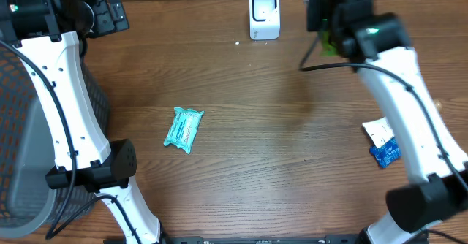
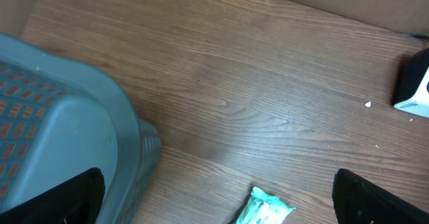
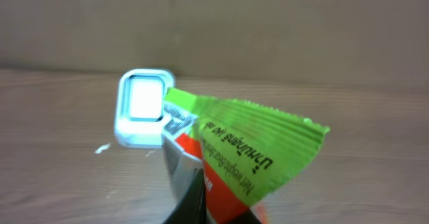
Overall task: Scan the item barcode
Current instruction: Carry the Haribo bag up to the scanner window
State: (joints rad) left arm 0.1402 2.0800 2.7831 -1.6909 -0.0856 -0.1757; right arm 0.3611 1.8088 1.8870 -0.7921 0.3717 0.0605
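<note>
**Green packet** (image 3: pixel 248 150): nearest the right wrist lens. Glossy film pouch with a ribbed, crimped end seal, green above and orange-red below, with dark print and part of a barcode on the upper left flap. It fills the centre and lower middle of that view and overlaps the right edge of the scanner behind it. Whether they touch cannot be told.

**Right gripper** (image 3: pixel 201 204): clamped shut on the green packet. Only two black fingertips show, cut off by the bottom edge.

**Scanner** (image 3: pixel 142 110): small white rounded-rectangular unit with a pale window, standing at the upper centre of the overhead view. In the left wrist view the right edge crops it.

**Left gripper** (image 2: pixel 218 207): jaws spread wide and holding nothing. Its black fingers (image 2: pixel 60 197) appear only in the bottom corners.

**Basket** (image 1: pixel 22 127): grey plastic with perforated mesh walls and a rounded rim, at the left edge. The left arm hides part of the interior, and no contents can be made out.

**Teal packet** (image 1: pixel 183 128): crinkled film wrapper, lying flat left of centre on the table.

**White packet** (image 1: pixel 379 131) and **blue packet** (image 1: pixel 384 153): touching, at the right side, partly hidden behind the right arm. Their print is too small to read.

**Table** (image 1: pixel 256 171): brown wood-grain surface.
</note>
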